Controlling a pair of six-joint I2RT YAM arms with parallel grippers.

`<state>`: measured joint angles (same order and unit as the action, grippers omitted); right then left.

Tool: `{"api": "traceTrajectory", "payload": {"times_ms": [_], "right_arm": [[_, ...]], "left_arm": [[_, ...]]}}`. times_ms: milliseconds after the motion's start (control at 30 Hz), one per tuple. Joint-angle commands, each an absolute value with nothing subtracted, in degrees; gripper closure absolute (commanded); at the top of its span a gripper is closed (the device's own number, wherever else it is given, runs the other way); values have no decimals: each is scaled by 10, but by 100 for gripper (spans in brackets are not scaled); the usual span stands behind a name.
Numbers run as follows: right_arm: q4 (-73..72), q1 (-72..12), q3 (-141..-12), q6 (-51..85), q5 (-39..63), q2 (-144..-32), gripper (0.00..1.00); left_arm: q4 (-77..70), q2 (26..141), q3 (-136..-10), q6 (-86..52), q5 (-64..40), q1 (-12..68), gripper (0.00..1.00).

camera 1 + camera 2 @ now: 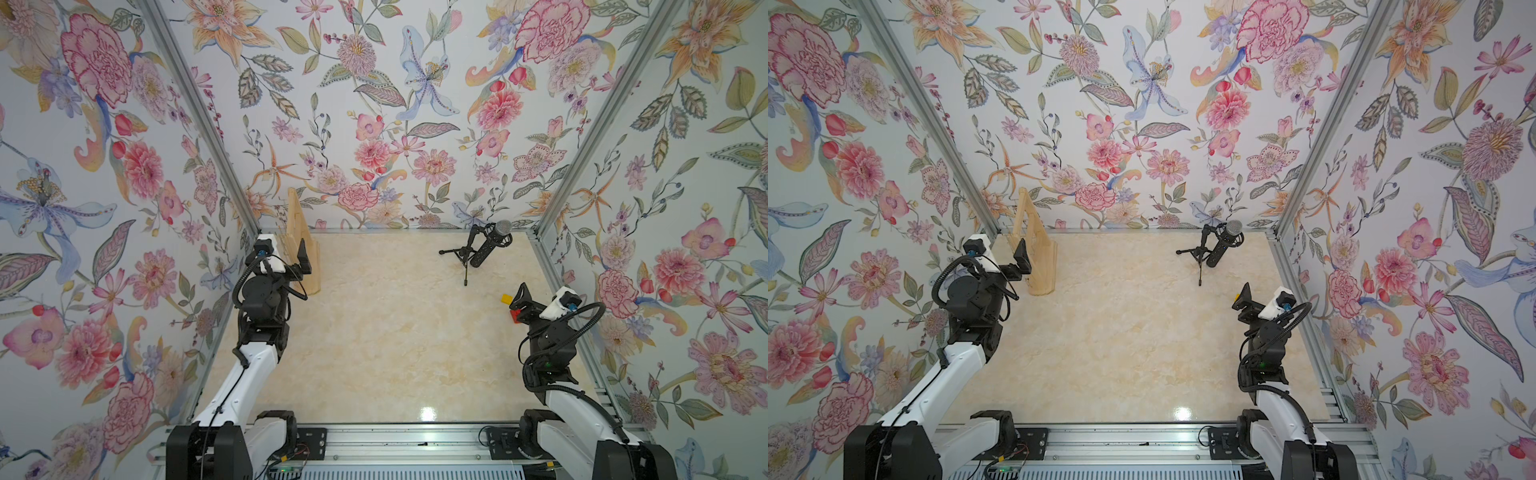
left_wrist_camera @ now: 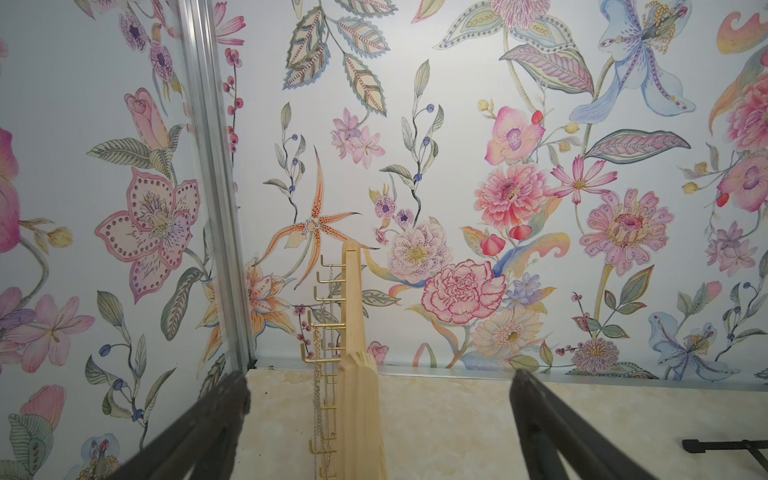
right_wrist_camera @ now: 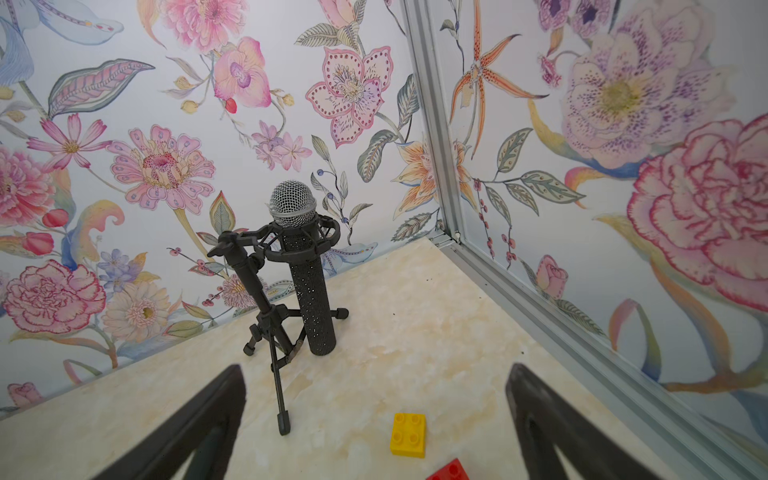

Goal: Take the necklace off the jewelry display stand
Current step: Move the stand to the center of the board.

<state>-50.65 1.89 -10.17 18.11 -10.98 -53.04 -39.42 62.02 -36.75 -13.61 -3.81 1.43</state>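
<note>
Jewelry display stand (image 1: 314, 270), seemingly against corner (image 1: 259, 229)

A black microphone (image 3: 309, 266) on its tripod (image 3: 277, 374) stands near a yellow brick (image 3: 408, 435) and a red brick (image 3: 451, 471).

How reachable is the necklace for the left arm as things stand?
Probably reachable, yes. The open left gripper hovers beside the jewelry display stand, facing it end-on. The necklace hangs from hooks on its wall-facing side; the near post partly blocks a straight approach.
</note>
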Motion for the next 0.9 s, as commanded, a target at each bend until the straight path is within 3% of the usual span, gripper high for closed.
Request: {"api": "traceTrajectory", "payload": {"times_ms": [0,133,333,433,567,867], "right_arm": [[-541,26,-82,238,-115,-528,0],[-519,45,-62,326,-192,-521,0],[-429,62,-102,344,-149,-522,0],[-403,54,-125,327,-114,-523,0],[-310,-1,-184,288,-93,-508,0],[-179,-217,-337,163,-4,-555,1]], "left_arm": [[-382,618,-365,-185,-48,18,1],[-339,627,-396,-252,-48,19,1],[-165,652,-539,-242,-157,63,1],[-54,668,-612,-171,-111,140,1],[-13,664,-618,-127,-50,202,1],[-22,658,-574,-150,4,206,1]]}}
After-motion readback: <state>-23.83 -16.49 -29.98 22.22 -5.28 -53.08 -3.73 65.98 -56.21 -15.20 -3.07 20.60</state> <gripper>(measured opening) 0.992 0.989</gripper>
